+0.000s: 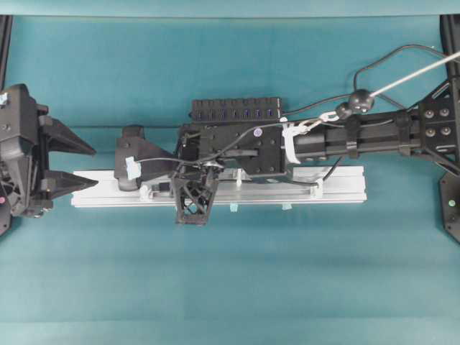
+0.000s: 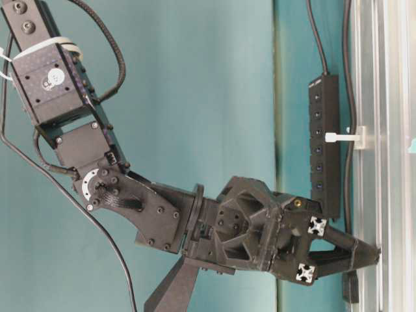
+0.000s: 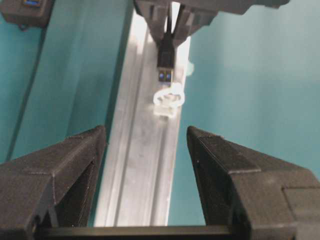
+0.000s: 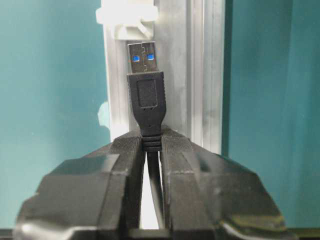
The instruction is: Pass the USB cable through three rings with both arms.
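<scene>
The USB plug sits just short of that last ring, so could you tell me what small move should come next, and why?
Probably the right end effector, shut on the USB cable, should ease the plug straight ahead through the ring: the tip is lined up just short of it, and the open left end effector waits beyond.

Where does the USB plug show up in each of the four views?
Overhead: small dark shape on the rail, just past the right gripper's fingers, next to the white ring.
Table-level: not distinguishable; the right gripper tips touch the aluminium rail.
Left wrist: USB plug at top centre, pointing at a white ring.
Right wrist: centre, held in the shut gripper, tip just short of the ring.
Shared landmark: the aluminium rail.
</scene>
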Robot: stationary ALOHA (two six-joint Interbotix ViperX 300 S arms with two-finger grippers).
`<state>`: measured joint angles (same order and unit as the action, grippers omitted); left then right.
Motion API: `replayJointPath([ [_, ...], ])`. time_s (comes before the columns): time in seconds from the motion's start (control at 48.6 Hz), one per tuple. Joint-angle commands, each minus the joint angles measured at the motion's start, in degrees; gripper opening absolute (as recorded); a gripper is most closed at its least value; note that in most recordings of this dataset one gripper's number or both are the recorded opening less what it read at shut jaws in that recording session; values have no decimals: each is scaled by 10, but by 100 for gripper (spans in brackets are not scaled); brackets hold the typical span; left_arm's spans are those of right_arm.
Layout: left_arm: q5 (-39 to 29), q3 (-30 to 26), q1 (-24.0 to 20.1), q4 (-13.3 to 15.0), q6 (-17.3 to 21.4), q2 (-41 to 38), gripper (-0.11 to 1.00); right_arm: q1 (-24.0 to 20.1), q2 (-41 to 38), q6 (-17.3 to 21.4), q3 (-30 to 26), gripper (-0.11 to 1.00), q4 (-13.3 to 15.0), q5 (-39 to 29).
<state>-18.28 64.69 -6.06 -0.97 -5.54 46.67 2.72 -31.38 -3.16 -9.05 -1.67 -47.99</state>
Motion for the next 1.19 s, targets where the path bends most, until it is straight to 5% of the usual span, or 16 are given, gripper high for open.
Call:
replayJointPath([
  [0.0, 3, -5, -1, -1, -1, 1, 68, -3, 0, -4, -5, -7, -4, 10],
  [1.174, 3, -1, -1, -1, -1, 1, 67, -15, -22, -6, -8, -7, -4, -9],
])
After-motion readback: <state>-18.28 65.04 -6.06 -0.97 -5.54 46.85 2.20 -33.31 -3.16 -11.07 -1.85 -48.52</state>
